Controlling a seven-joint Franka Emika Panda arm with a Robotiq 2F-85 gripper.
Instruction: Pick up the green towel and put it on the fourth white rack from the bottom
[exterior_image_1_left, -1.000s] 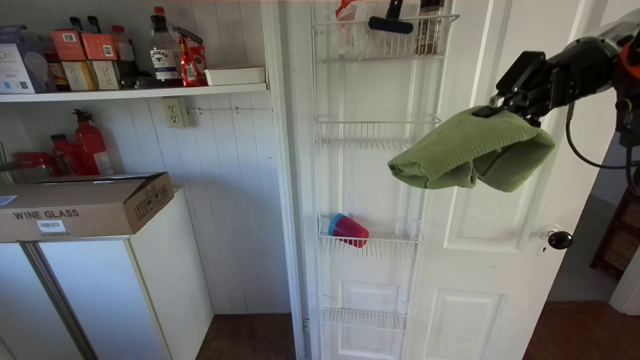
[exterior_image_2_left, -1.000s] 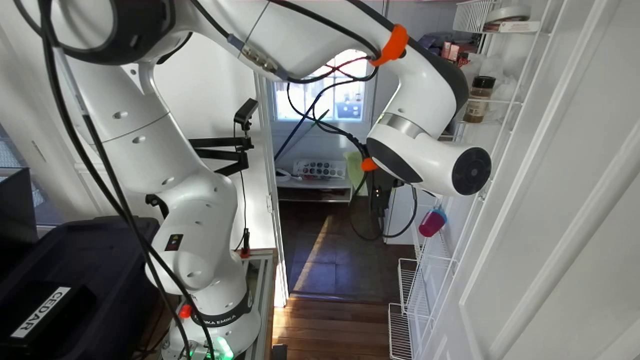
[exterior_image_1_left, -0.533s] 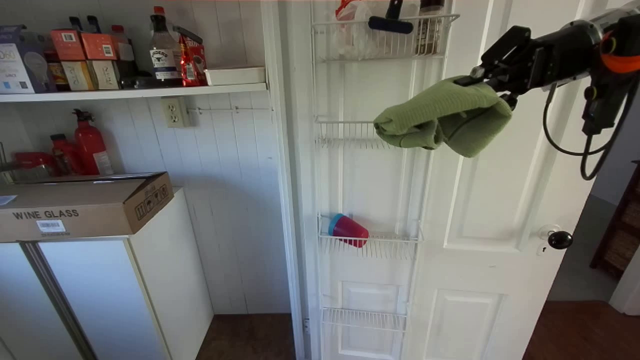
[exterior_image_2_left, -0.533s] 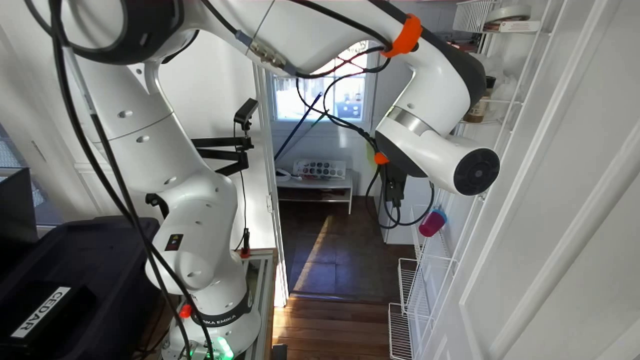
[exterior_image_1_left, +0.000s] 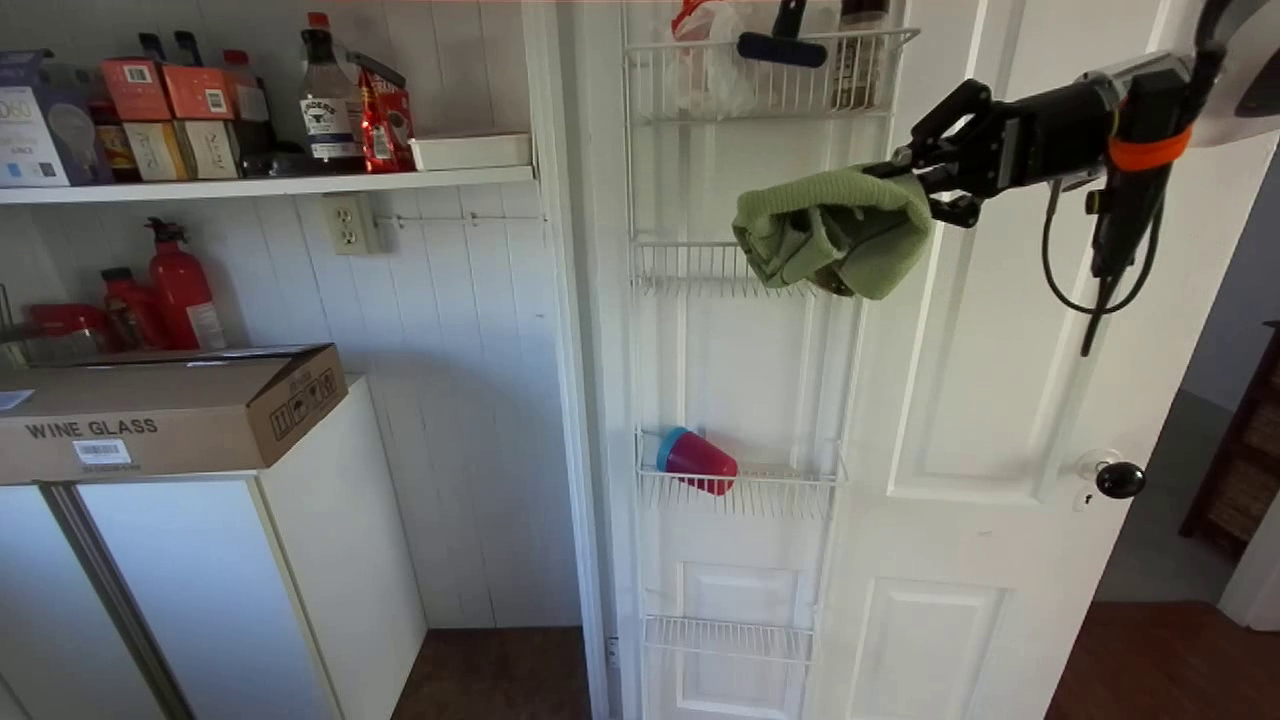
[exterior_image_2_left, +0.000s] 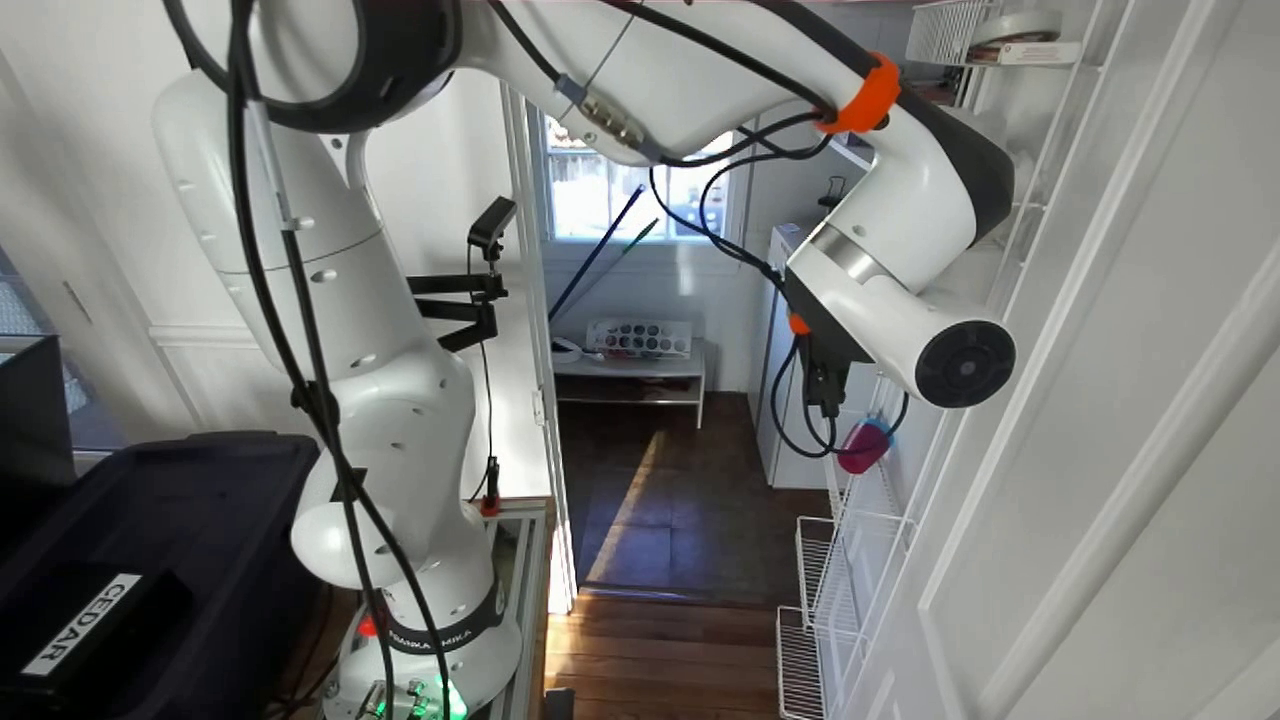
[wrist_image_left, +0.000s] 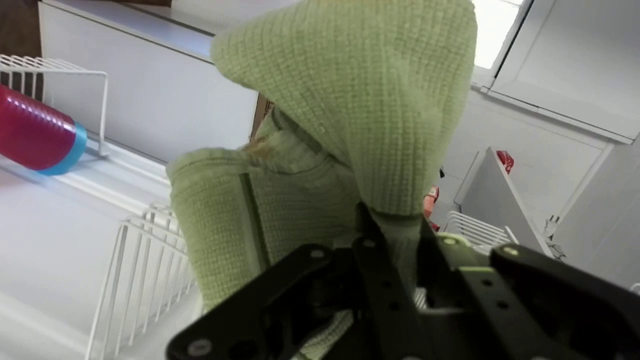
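My gripper (exterior_image_1_left: 915, 187) is shut on the folded green towel (exterior_image_1_left: 838, 232) in an exterior view. The towel hangs in the air, in front of the right part of a white wire rack (exterior_image_1_left: 685, 265) on the door, one level above the rack with a cup. In the wrist view the fingers (wrist_image_left: 395, 220) pinch a fold of the towel (wrist_image_left: 390, 100), and a loose flap hangs to the left. That rack also shows in the wrist view (wrist_image_left: 155, 237), partly behind the towel. In an exterior view the arm (exterior_image_2_left: 890, 330) hides the gripper and towel.
A red cup with a blue rim (exterior_image_1_left: 700, 462) lies on the rack below; it shows in the wrist view (wrist_image_left: 35, 130). The upper rack (exterior_image_1_left: 770, 110) holds a plastic bag, a black tool and a jar. The door knob (exterior_image_1_left: 1120, 480) is lower right. A stocked wall shelf (exterior_image_1_left: 300, 188) is left.
The gripper and towel have moved left and up in an exterior view, coming in front of the rack. The towel has turned and shows its open folds. The arm has shifted toward the door.
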